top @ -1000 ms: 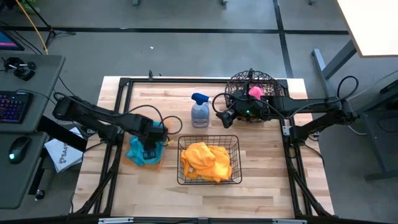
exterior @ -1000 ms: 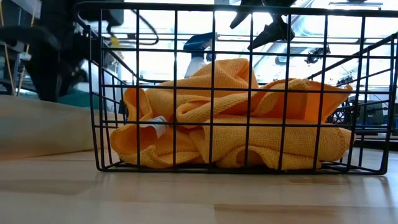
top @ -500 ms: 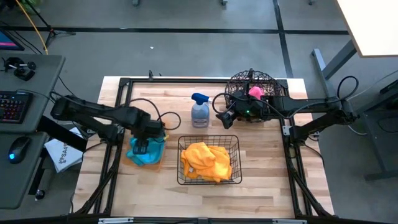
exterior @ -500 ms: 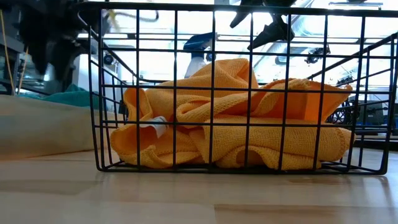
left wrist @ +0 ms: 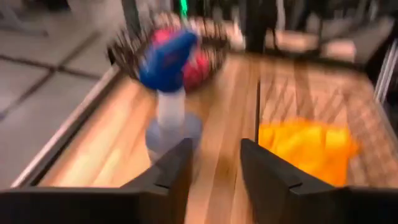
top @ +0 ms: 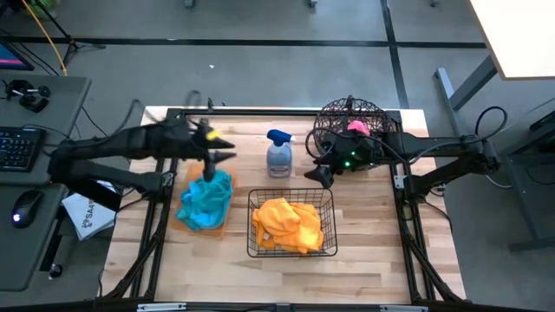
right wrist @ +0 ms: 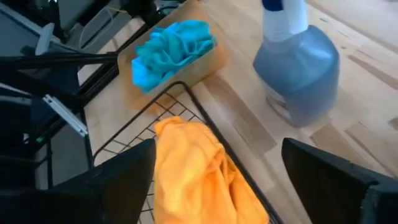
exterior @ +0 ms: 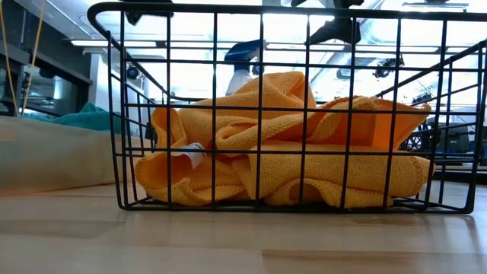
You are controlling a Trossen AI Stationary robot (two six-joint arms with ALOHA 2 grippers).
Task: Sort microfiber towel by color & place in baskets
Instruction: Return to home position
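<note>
Teal-blue towels (top: 205,199) lie heaped in the flat orange tray (top: 214,229) at the table's left. Orange towels (top: 289,223) fill the black rectangular wire basket (top: 292,192) at the middle. A pink towel (top: 355,128) sits in the round wire basket (top: 350,113) at the far right. My left gripper (top: 221,149) hangs open above the table, on the far side of the tray; its wrist view shows bare fingers (left wrist: 174,177). My right gripper (top: 321,176) is open between the round basket and the rectangular one, holding nothing.
A grey spray bottle with a blue trigger (top: 278,156) stands between the two grippers, on the far side of the rectangular basket. Bare wood lies along the table's near edge and at the near right. A black frame runs around the table.
My left gripper has come up off the teal towels in the tray and swung toward the table's far edge; the towels stay heaped in the tray. My right gripper has shifted a little from the round basket toward the near edge.
</note>
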